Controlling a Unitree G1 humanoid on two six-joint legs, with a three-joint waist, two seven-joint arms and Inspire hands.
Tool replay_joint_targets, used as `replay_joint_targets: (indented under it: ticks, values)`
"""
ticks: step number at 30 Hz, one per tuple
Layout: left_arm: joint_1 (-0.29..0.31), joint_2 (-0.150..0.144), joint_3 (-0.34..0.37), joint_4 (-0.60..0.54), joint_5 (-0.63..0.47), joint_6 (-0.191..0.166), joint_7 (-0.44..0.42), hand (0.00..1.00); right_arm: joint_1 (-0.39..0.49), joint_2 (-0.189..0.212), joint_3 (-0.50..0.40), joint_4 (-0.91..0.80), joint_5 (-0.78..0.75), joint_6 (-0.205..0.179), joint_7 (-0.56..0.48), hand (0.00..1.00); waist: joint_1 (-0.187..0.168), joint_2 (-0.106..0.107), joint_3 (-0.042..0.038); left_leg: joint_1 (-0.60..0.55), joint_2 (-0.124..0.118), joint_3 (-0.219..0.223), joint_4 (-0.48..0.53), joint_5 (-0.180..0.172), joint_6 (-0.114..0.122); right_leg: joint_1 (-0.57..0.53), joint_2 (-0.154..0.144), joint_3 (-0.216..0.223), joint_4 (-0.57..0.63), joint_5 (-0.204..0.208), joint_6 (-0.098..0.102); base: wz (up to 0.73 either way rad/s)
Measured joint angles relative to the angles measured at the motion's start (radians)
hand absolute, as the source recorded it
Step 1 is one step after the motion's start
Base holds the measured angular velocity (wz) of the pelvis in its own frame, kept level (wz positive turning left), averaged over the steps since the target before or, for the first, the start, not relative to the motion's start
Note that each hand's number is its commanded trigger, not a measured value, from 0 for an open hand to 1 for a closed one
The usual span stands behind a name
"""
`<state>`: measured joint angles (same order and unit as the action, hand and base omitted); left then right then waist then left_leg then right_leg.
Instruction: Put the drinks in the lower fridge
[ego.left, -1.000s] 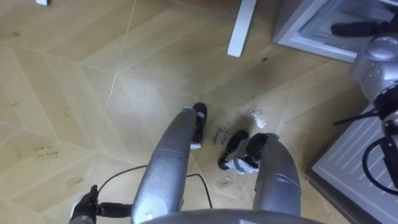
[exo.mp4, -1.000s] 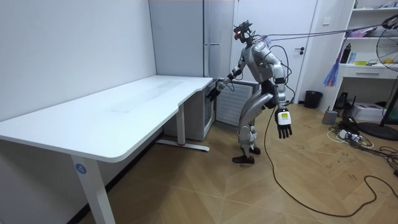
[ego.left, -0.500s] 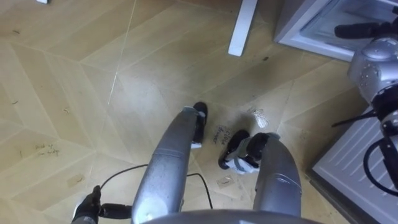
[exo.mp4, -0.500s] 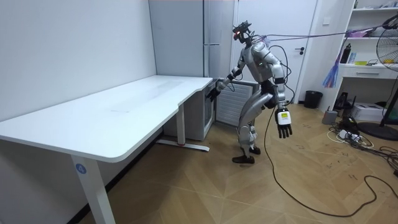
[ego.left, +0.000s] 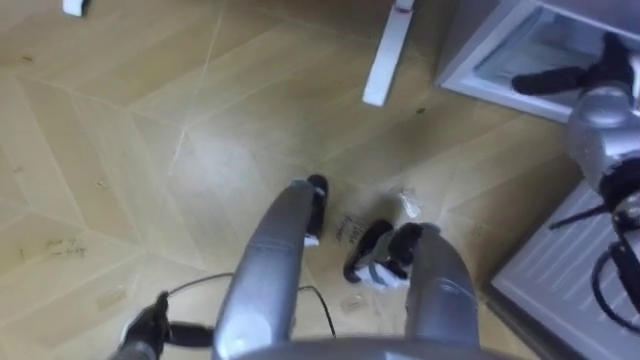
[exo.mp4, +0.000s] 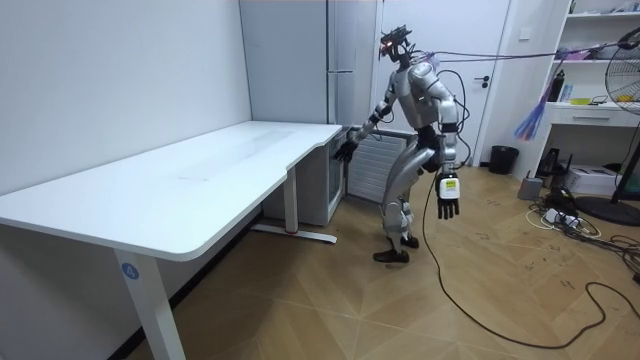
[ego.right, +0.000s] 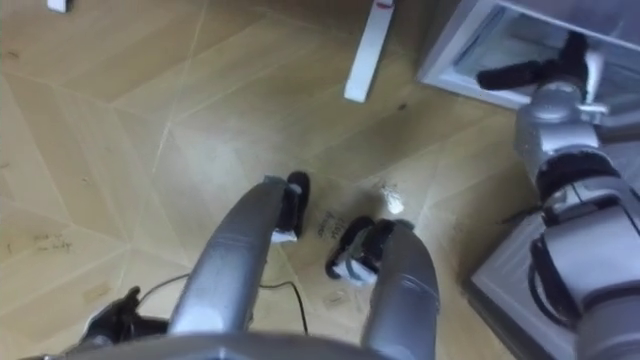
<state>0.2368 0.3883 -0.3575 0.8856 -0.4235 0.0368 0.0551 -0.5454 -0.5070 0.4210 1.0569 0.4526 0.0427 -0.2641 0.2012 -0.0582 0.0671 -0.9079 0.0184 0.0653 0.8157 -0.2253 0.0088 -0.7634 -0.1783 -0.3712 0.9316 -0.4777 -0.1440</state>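
Nearest to me in the eye views are the robot's own legs on the wooden floor (ego.left: 130, 150), and its left hand (exo.mp4: 447, 200) hangs low by its left side. In the room view that hand's fingers hang straight and loose, and it has hold of nothing.

Just beyond the feet, on my right, the lower fridge's door (ego.left: 565, 260) stands swung open. Its ribbed white inner face is turned toward the robot, close beside the right leg.

Farther off, at the top right of my view, is the lower fridge (ego.left: 468, 52), open, its near rim slanting across that corner. My right hand (ego.right: 525, 70) is stretched out in front of the opening with its fingers straight and pointing to my left, and I see nothing gripped in them. Whether they touch the rim I cannot tell.

Where the drinks are I cannot tell.

Left of the compartment, the table's white foot (ego.left: 385, 55) lies on the floor with its long axis running away from me.

From the room view, the robot stands bent forward at the end of the white table (exo.mp4: 200, 180), facing the fridge. The fridge is upright, its long axis vertical, and its lower part sits level with the table's end edge.
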Motion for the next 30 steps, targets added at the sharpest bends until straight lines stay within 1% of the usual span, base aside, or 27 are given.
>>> replay_joint_targets:
  ticks: [1,4,5,6,8,9,10,11,12,13,14,15,16,17,18,19,20,21,22,23,24,25,26,27,28,29,30]
  values:
    - [-0.001,0.000,0.001,0.003,0.000,0.000,0.000,0.00,0.014,0.000,0.000,-0.002,-0.002,-0.001,0.017,0.00,0.000,0.000,0.0001,0.013,0.003,0.001,-0.005,-0.002,0.000,0.013,0.005,-0.001,-0.011,0.003,0.001,-0.12]
    - [-0.016,-0.002,0.004,0.020,0.004,0.000,-0.010,0.00,0.099,-0.001,-0.004,0.011,-0.073,-0.014,0.100,0.00,-0.003,0.009,-0.0035,0.071,0.012,0.003,-0.049,-0.003,0.000,0.076,0.024,-0.005,-0.074,0.022,0.006,-0.11]
    - [-0.026,-0.004,0.007,0.028,0.005,-0.002,-0.018,0.00,0.137,0.001,-0.005,0.036,-0.111,-0.025,0.131,0.00,0.000,0.017,-0.0058,0.101,0.020,0.006,-0.070,-0.002,-0.001,0.109,0.038,-0.006,-0.111,0.034,0.010,-0.14]
    - [-0.036,-0.009,0.010,0.046,0.004,-0.005,-0.026,0.00,0.171,0.005,-0.006,0.059,-0.134,-0.025,0.160,0.00,0.001,0.028,-0.0123,0.130,0.023,0.007,-0.091,-0.002,-0.001,0.141,0.047,-0.007,-0.144,0.046,0.014,-0.13]
    - [-0.055,-0.012,0.011,0.073,0.005,-0.010,-0.028,0.00,0.223,0.007,-0.006,0.077,-0.152,-0.027,0.195,0.00,-0.003,0.038,-0.0183,0.180,0.021,0.017,-0.125,-0.001,0.000,0.187,0.051,0.001,-0.182,0.055,0.023,-0.13]
    - [-0.076,-0.020,0.015,0.104,0.005,-0.017,-0.027,0.00,0.263,0.015,-0.007,0.089,-0.159,-0.029,0.207,0.00,-0.007,0.045,-0.0234,0.218,0.020,0.021,-0.151,-0.001,0.000,0.225,0.056,0.002,-0.214,0.063,0.030,-0.11]
    - [-0.084,-0.024,0.020,0.120,0.005,-0.021,-0.028,0.00,0.282,0.022,-0.010,0.097,-0.170,-0.030,0.216,0.00,-0.010,0.051,-0.0276,0.236,0.020,0.020,-0.163,-0.001,0.000,0.245,0.060,0.002,-0.234,0.067,0.033,-0.07]
    - [-0.095,-0.028,0.024,0.139,0.010,-0.027,-0.028,0.00,0.318,0.038,-0.013,0.111,-0.196,-0.029,0.228,0.00,-0.017,0.057,-0.0332,0.274,0.018,0.021,-0.186,0.000,0.000,0.285,0.065,0.001,-0.265,0.074,0.039,-0.04]
    - [-0.099,-0.033,0.041,0.150,0.030,-0.036,-0.028,0.00,0.349,0.053,-0.021,0.111,-0.222,-0.029,0.239,0.00,-0.030,0.058,-0.0350,0.311,0.015,0.027,-0.207,0.000,0.000,0.320,0.067,0.004,-0.292,0.078,0.045,-0.07]
    - [-0.102,-0.035,0.043,0.157,0.038,-0.041,-0.027,0.00,0.363,0.063,-0.026,0.111,-0.236,-0.029,0.242,0.00,-0.037,0.057,-0.0350,0.330,0.013,0.031,-0.219,0.001,0.001,0.336,0.068,0.007,-0.306,0.081,0.049,-0.12]
    - [-0.103,-0.037,0.046,0.161,0.043,-0.045,-0.026,0.00,0.394,0.083,-0.032,0.106,-0.259,-0.031,0.249,0.00,-0.045,0.053,-0.0381,0.369,0.010,0.038,-0.252,0.006,0.001,0.369,0.072,0.015,-0.338,0.090,0.055,-0.11]
    - [-0.102,-0.048,0.069,0.161,0.043,-0.050,-0.025,0.00,0.430,0.104,-0.047,0.099,-0.276,-0.034,0.261,0.00,-0.057,0.048,-0.0420,0.412,0.003,0.041,-0.299,0.019,0.002,0.408,0.074,0.015,-0.382,0.104,0.060,-0.08]
    - [-0.101,-0.056,0.083,0.163,0.043,-0.057,-0.025,0.00,0.448,0.115,-0.059,0.097,-0.280,-0.036,0.265,0.00,-0.062,0.046,-0.0437,0.434,0.000,0.043,-0.322,0.026,0.003,0.429,0.076,0.015,-0.405,0.111,0.064,-0.05]
    - [-0.092,-0.067,0.102,0.163,0.043,-0.073,-0.024,0.00,0.484,0.131,-0.074,0.091,-0.284,-0.041,0.272,0.00,-0.067,0.039,-0.0468,0.478,-0.005,0.046,-0.360,0.032,0.002,0.467,0.078,0.017,-0.441,0.123,0.070,-0.07]
    - [-0.077,-0.074,0.121,0.162,0.044,-0.082,-0.024,0.00,0.520,0.146,-0.101,0.085,-0.281,-0.042,0.273,0.00,-0.079,0.030,-0.0526,0.520,-0.014,0.045,-0.392,0.034,0.002,0.506,0.078,0.019,-0.471,0.127,0.077,-0.06]
    - [-0.065,-0.074,0.126,0.159,0.044,-0.084,-0.024,0.00,0.537,0.152,-0.110,0.082,-0.276,-0.043,0.273,0.00,-0.086,0.026,-0.0561,0.540,-0.017,0.045,-0.405,0.034,0.002,0.525,0.080,0.019,-0.488,0.130,0.081,-0.04]
    - [-0.049,-0.075,0.139,0.159,0.044,-0.089,-0.021,0.00,0.564,0.164,-0.134,0.080,-0.263,-0.045,0.271,0.00,-0.093,0.018,-0.0627,0.576,-0.020,0.045,-0.427,0.034,0.002,0.561,0.085,0.020,-0.523,0.137,0.088,-0.05]
    - [-0.037,-0.080,0.151,0.164,0.045,-0.092,-0.012,0.00,0.588,0.171,-0.147,0.074,-0.251,-0.046,0.268,0.00,-0.099,0.013,-0.0667,0.611,-0.021,0.046,-0.450,0.034,0.002,0.602,0.093,0.021,-0.562,0.148,0.094,-0.06]
    - [-0.032,-0.086,0.160,0.167,0.044,-0.094,-0.006,0.00,0.601,0.174,-0.158,0.067,-0.241,-0.047,0.266,0.00,-0.103,0.011,-0.0667,0.631,-0.021,0.045,-0.461,0.034,0.002,0.629,0.097,0.019,-0.586,0.157,0.098,-0.04]
    - [-0.017,-0.099,0.177,0.167,0.045,-0.099,0.007,0.00,0.629,0.186,-0.184,0.063,-0.225,-0.056,0.263,0.00,-0.117,0.008,-0.0658,0.673,-0.023,0.045,-0.487,0.034,0.002,0.677,0.106,0.019,-0.626,0.173,0.105,-0.06]
    - [-0.002,-0.117,0.201,0.167,0.049,-0.101,0.015,0.00,0.651,0.202,-0.219,0.061,-0.213,-0.067,0.258,0.00,-0.123,0.006,-0.0672,0.713,-0.026,0.046,-0.514,0.034,0.002,0.715,0.109,0.024,-0.658,0.184,0.110,-0.09]
    - [0.002,-0.125,0.211,0.168,0.055,-0.101,0.019,0.00,0.662,0.209,-0.233,0.058,-0.207,-0.072,0.255,0.00,-0.124,0.005,-0.0670,0.731,-0.029,0.047,-0.525,0.034,0.002,0.731,0.110,0.027,-0.668,0.186,0.113,-0.11]
    - [0.009,-0.142,0.234,0.168,0.066,-0.101,0.022,0.00,0.680,0.222,-0.260,0.054,-0.204,-0.077,0.251,0.00,-0.131,0.005,-0.0672,0.761,-0.034,0.048,-0.545,0.034,0.002,0.759,0.109,0.028,-0.686,0.191,0.121,-0.07]
    - [0.011,-0.150,0.241,0.168,0.067,-0.102,0.023,0.00,0.688,0.237,-0.278,0.055,-0.202,-0.078,0.247,0.00,-0.139,0.007,-0.0659,0.783,-0.035,0.050,-0.556,0.034,0.002,0.781,0.110,0.028,-0.696,0.196,0.125,-0.06]
    - [0.012,-0.152,0.243,0.168,0.070,-0.102,0.023,0.00,0.689,0.247,-0.290,0.058,-0.200,-0.078,0.244,0.00,-0.143,0.007,-0.0659,0.793,-0.036,0.050,-0.561,0.034,0.002,0.788,0.110,0.028,-0.700,0.197,0.127,-0.04]
    - [0.013,-0.159,0.257,0.166,0.088,-0.103,0.023,0.00,0.696,0.265,-0.307,0.058,-0.200,-0.082,0.241,0.00,-0.148,0.006,-0.0660,0.805,-0.039,0.050,-0.565,0.034,0.002,0.805,0.110,0.029,-0.714,0.200,0.128,-0.07]
    - [0.013,-0.169,0.275,0.164,0.109,-0.109,0.023,0.00,0.707,0.277,-0.312,0.058,-0.190,-0.094,0.241,0.00,-0.149,0.008,-0.0643,0.816,-0.041,0.049,-0.569,0.034,0.002,0.814,0.110,0.037,-0.720,0.201,0.129,-0.07]
